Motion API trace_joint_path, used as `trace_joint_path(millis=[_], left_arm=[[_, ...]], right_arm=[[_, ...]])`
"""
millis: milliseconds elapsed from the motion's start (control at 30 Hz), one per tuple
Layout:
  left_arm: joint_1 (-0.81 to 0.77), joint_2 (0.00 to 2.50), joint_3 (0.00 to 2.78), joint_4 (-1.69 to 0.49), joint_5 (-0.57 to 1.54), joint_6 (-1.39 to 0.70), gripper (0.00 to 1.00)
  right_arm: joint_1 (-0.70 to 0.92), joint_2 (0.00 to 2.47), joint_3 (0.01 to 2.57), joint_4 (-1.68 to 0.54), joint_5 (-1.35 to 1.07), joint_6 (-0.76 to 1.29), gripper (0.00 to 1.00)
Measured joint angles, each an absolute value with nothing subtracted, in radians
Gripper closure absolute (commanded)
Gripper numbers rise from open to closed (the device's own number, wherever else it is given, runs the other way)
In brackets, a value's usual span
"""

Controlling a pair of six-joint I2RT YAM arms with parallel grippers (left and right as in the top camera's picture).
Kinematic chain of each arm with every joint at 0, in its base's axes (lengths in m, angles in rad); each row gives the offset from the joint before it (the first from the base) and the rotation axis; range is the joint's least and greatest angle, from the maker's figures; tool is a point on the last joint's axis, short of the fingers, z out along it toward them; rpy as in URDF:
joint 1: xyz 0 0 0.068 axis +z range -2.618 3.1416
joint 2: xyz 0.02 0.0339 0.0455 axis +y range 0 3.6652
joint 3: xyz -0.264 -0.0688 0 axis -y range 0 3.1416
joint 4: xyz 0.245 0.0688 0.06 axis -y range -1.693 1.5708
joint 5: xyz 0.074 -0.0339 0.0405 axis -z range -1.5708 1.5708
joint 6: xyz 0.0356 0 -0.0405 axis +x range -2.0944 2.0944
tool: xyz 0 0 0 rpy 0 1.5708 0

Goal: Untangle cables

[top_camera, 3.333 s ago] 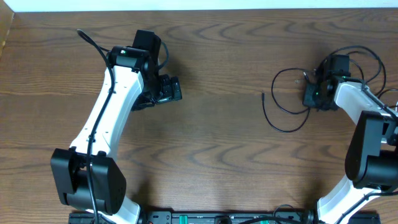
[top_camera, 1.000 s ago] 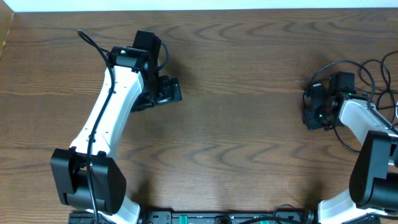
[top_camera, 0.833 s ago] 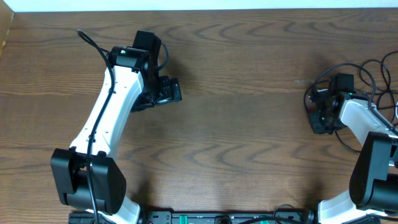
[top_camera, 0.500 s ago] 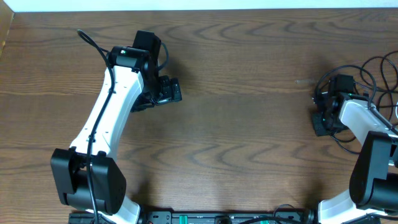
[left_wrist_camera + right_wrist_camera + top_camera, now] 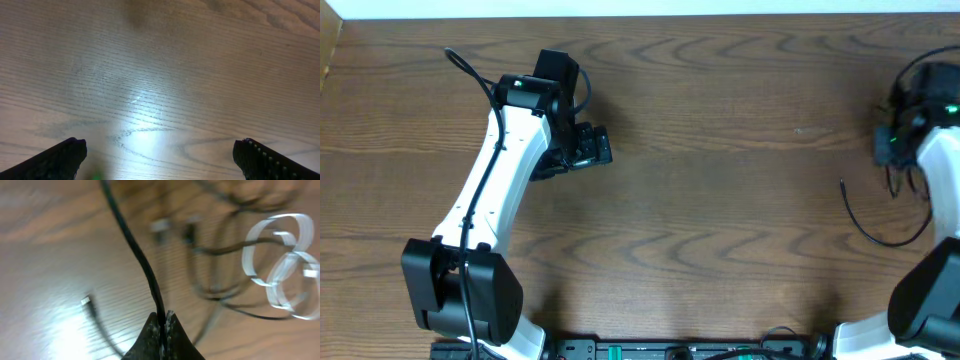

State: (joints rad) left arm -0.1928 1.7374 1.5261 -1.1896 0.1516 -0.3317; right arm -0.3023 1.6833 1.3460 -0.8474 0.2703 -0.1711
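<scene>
My right gripper is at the table's far right edge, shut on a thin black cable that runs up between its closed jaws. From the grip, the free end of that cable droops in a loop to the wood and ends in a small plug. Behind it lie blurred dark cables and a looped white cable. My left gripper stands open over bare wood at the left, its fingertips wide apart with nothing between them.
The wooden table spans the whole view, with its far edge along the top. The left arm slants across the left side. The arm bases sit at the near edge.
The right gripper has shut on the black cable and moved right and away, pulling the cable's loop out behind it. The left arm has not moved.
</scene>
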Motion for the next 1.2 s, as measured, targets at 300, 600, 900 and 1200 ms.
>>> trace_joint_path(millis=[300, 600, 900, 1200], left_arm=[[-0.193, 1.737, 1.526, -1.189, 0.152, -0.332, 0.01], [-0.193, 1.737, 1.526, -1.188, 0.152, -0.332, 0.01], [-0.193, 1.737, 1.526, -1.189, 0.152, -0.332, 0.01], [-0.193, 1.737, 1.526, -1.190, 0.152, -0.332, 0.01]], right_arm=[[-0.416, 1.681, 1.411, -0.691, 0.351, -0.161, 0.99], [-0.437, 1.680, 1.555, -0.619, 0.357, -0.210, 0.99], [-0.538, 1.712, 1.451, -0.590, 0.406, -0.231, 0.99], [-0.540, 1.712, 1.374, -0.589, 0.208, -0.242, 0.43]])
